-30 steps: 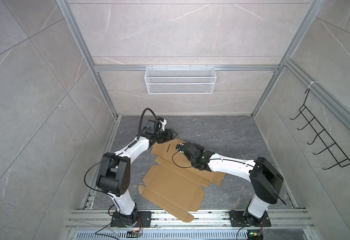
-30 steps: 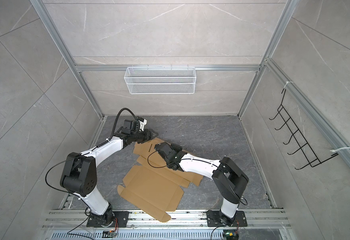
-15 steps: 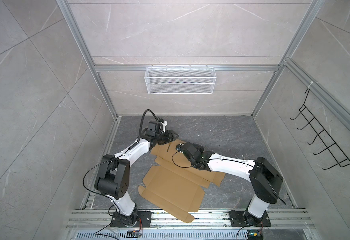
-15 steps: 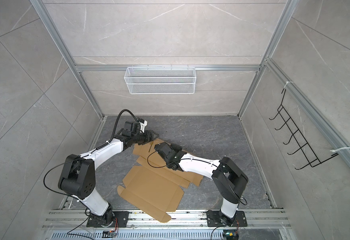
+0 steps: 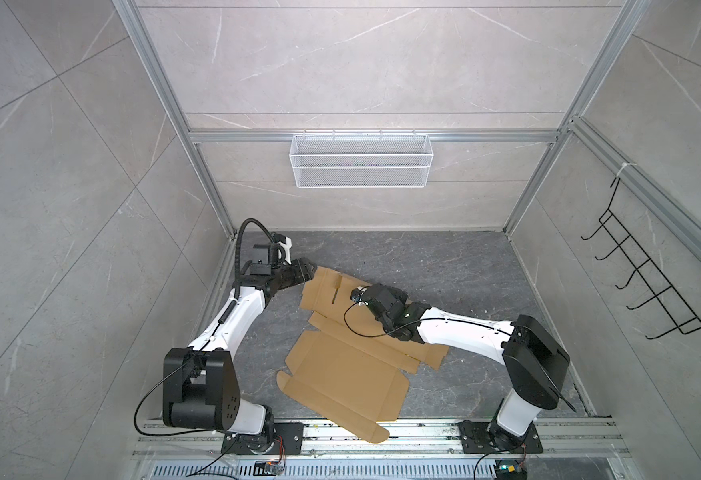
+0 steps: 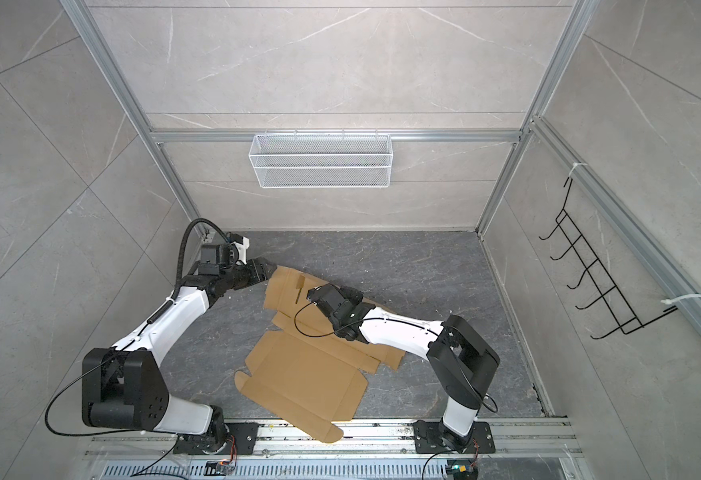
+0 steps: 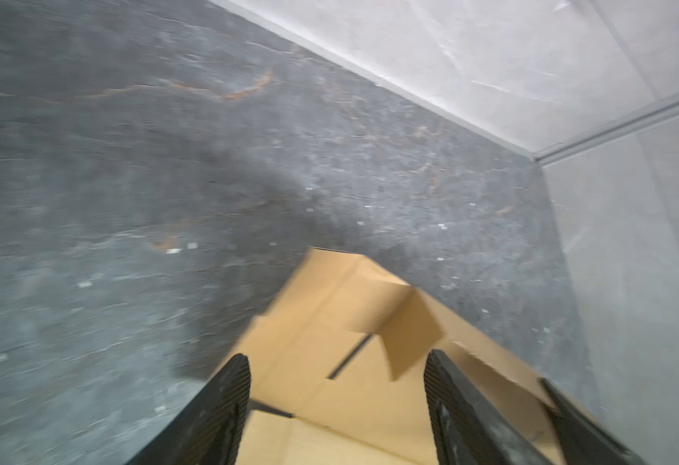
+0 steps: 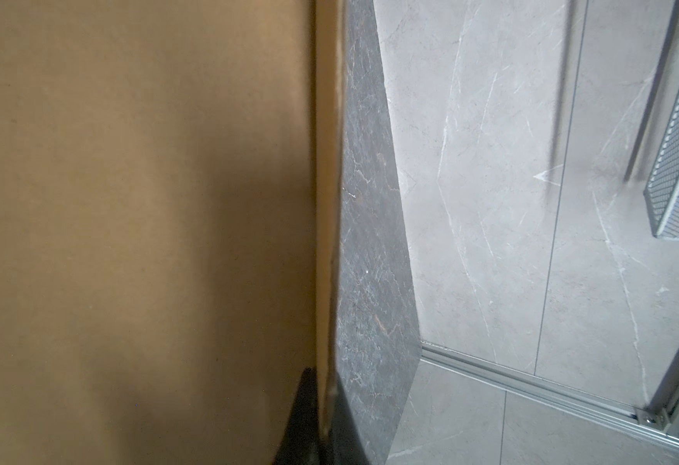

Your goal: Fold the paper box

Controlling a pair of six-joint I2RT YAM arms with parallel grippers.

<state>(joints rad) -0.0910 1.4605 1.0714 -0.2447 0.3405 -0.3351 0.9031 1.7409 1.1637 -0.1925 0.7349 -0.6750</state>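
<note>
- Paper box (image 5: 340, 374) (image 6: 303, 374): plain brown corrugated cardboard die-cut blank w/ flaps, tabs and crease lines, unprinted. It is seen mostly unfolded and flat on the dark grey stone-look floor (image 5: 444, 266), between the 2 arms.
- In both top views the near rounded flap is seen overhanging the aluminium rail (image 5: 423, 428) at the front edge.
- The far panel, w/ a narrow slit cut in it, appears tilted up off the floor on the far-left side of the blank. The exact angle cannot be told.
- L gripper (image 5: 309, 266) (image 6: 267, 266): jaws are spread wide and nothing is clamped. The tips are placed at the far-left corner of the raised panel.
- L wrist view: the box (image 7: 329, 314) is seen between and beyond the two black fingers (image 7: 233, 386). A small tab is seen standing up by the slit. Contact w/ the cardboard cannot be confirmed; the picture is blurred.
- R gripper (image 8: 323, 418): closed on the edge of the cardboard (image 8: 128, 201), one dark finger on each face, as seen in the R wrist view.
- R arm (image 5: 456, 332) is laid across the middle of the blank, wrist over the raised panel.
- White wire mesh basket (image 5: 360, 160) is hung on the back wall rail, well apart from the box.
- Black wire hook rack (image 5: 647, 286) is mounted on the right wall.
</note>
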